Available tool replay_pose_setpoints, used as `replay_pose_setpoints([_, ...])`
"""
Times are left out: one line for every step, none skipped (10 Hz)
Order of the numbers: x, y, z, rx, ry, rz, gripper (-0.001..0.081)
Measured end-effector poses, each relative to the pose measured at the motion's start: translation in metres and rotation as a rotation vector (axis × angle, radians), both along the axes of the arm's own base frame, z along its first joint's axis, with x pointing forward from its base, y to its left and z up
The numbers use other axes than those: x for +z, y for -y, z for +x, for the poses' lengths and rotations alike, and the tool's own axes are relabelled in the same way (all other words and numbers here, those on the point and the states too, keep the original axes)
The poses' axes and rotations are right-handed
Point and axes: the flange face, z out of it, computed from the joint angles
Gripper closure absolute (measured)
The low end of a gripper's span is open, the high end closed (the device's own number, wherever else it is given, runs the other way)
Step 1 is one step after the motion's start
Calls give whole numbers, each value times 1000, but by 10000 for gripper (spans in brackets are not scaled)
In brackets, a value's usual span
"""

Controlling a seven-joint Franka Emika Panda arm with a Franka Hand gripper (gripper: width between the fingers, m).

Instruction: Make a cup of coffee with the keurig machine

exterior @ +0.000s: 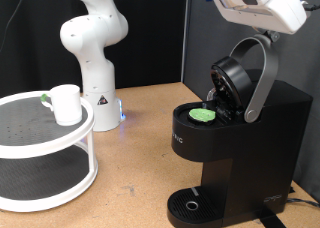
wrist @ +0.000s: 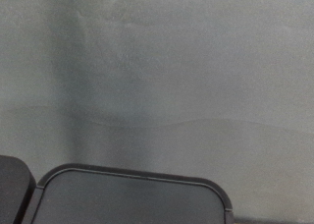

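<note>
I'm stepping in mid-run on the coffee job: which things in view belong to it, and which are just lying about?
Belong to the job:
- keurig machine, lid raised
- green-topped pod sitting in the open brew chamber
- cup on the rack's top tier
- gripper: its fingers are partly in view

Just there:
- white two-tier round rack
- wooden table
- grey backdrop

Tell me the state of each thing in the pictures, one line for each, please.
keurig machine: lid raised, green-topped pod sitting in its holder.
drip tray: nothing on it.
cup: upright on the white round shelf, top tier.
gripper: fingers partly visible; hand at the exterior view's top right.
</note>
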Motion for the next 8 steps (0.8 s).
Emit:
replay_pose_setpoints([0, 1, 0, 3, 4, 2, 805])
replay_pose_setpoints([1, 4, -1, 12, 10, 6, 805])
replay_pose_setpoints([4, 10, -2, 24, 13, 14, 805])
replay_pose_setpoints([6, 17, -5, 39, 11, 22, 805])
replay_pose_setpoints([10, 25, -8, 57, 12, 32, 805])
replay_pose_setpoints([13, 35, -11, 65, 10, 40, 805])
replay_pose_setpoints([14, 46, -12, 58, 12, 36, 805])
replay_pose_setpoints([12, 55, -12, 47, 9, 23, 805])
